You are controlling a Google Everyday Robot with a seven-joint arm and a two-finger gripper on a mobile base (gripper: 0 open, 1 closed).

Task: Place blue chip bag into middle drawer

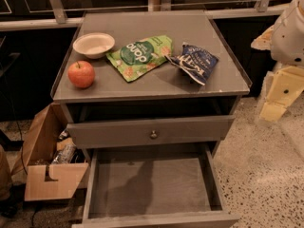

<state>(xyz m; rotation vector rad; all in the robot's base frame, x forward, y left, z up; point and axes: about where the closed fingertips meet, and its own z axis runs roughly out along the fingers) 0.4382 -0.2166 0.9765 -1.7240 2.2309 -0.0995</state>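
Observation:
The blue chip bag (193,63) lies crinkled on the right side of the grey cabinet top (142,25), its white lettering facing up. Below the top, a drawer front with a round knob (153,135) is pushed in. Under that, the middle drawer (149,186) is pulled wide open, with a bare grey floor and nothing inside. My gripper (272,111) hangs off the cabinet's right side, on the pale arm (289,32), higher than the cabinet top and well away from the bag. It holds nothing that I can see.
A green snack bag (140,56) lies just left of the blue bag. A white bowl (93,44) and a red apple (81,74) sit at the top's left. An open cardboard box (45,160) stands on the floor left of the cabinet. Speckled floor extends right.

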